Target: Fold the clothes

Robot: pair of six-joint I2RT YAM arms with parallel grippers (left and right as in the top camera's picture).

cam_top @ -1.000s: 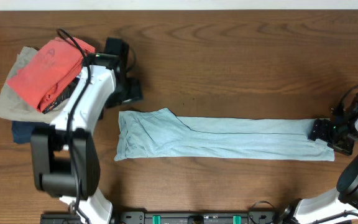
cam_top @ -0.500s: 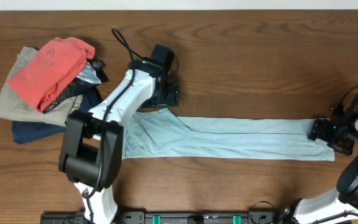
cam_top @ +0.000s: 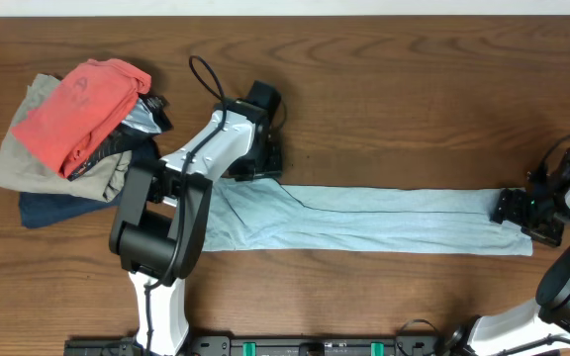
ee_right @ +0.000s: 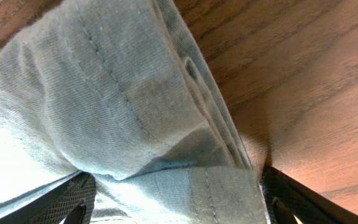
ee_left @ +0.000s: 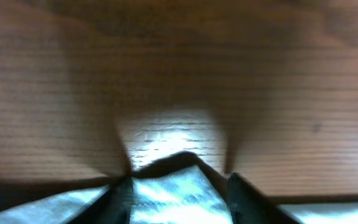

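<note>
- Clothes (cam_top: pixel 384 222), one pale-blue garment, lie as a long narrow band across the middle of the bench (cam_top: pixel 414 89), running from beside the left arm to the right gripper (cam_top: pixel 519 212).
- Left gripper (cam_top: pixel 263 164) has swung over since a second ago: it then hung by the pile of folded garments, and now it is at the band's far left corner, a little lower than half a second ago.
- Its arm now covers the band's left end, which lay bare a second ago.
- In the left wrist view the jaws stand apart, with a raised corner of the cloth (ee_left: pixel 169 190) between the fingers (ee_left: pixel 120 194).
- The right gripper has not shifted and sits on the band's right end.
- From the right wrist, bunched layers of cloth (ee_right: pixel 104 106) fill the span between the fingers (ee_right: pixel 73 200), so I cannot tell whether these jaws pinch it.
- The bench is dark brown wood with a strong grain.
- At its left, a coral-red garment (cam_top: pixel 82 107) tops a beige garment (cam_top: pixel 16 158) and a navy garment (cam_top: pixel 49 210).
</note>
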